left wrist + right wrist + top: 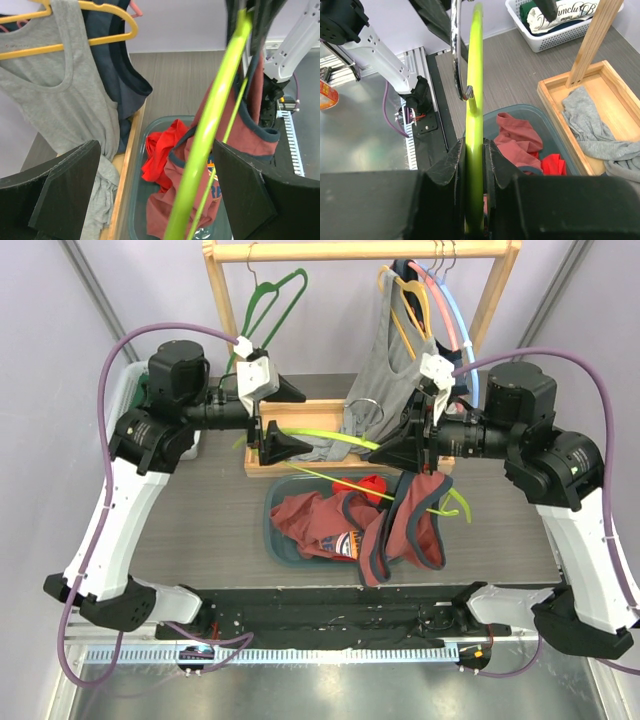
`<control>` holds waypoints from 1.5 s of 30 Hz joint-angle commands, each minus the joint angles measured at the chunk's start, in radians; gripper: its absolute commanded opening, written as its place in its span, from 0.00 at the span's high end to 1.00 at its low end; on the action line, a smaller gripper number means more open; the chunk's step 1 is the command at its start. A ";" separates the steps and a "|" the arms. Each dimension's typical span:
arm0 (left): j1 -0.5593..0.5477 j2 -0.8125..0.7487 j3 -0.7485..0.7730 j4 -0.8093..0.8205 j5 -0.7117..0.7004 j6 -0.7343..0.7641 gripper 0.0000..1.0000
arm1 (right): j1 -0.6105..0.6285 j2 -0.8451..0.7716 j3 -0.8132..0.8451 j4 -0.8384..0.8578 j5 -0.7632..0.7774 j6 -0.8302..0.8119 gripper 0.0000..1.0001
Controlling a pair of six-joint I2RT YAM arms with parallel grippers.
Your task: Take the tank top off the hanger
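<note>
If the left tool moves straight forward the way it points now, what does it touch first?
Most likely the lime-green plastic hanger, which crosses between the open fingers of the left tool. The maroon tank top with navy trim hangs close behind it, though depth is unclear.

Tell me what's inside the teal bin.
A crumpled maroon shirt and a red garment lie in the bin. The tank top hanging from the green hanger covers its right side in the top view, so anything there is hidden.
</note>
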 commanded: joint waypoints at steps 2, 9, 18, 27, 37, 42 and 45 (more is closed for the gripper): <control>0.001 -0.020 0.051 -0.005 0.098 -0.023 0.06 | 0.018 0.030 0.060 0.039 0.001 -0.032 0.99; -0.019 -0.016 0.072 -0.103 0.143 0.006 0.58 | 0.030 0.061 0.086 0.048 0.016 -0.046 0.99; -0.033 0.004 0.094 -0.228 0.133 0.051 0.37 | 0.045 0.067 0.096 0.037 0.015 -0.077 0.99; -0.051 0.033 0.135 -0.312 0.123 0.083 0.53 | 0.076 0.081 0.117 0.023 0.047 -0.109 0.99; -0.059 0.027 0.129 -0.275 0.071 0.087 0.70 | 0.098 0.119 0.154 0.023 0.079 -0.127 0.99; -0.059 0.012 0.134 -0.266 0.026 0.109 1.00 | 0.099 0.125 0.156 0.036 0.098 -0.132 0.99; -0.059 0.006 0.140 -0.272 0.015 0.121 1.00 | 0.099 0.127 0.157 0.039 0.102 -0.135 0.99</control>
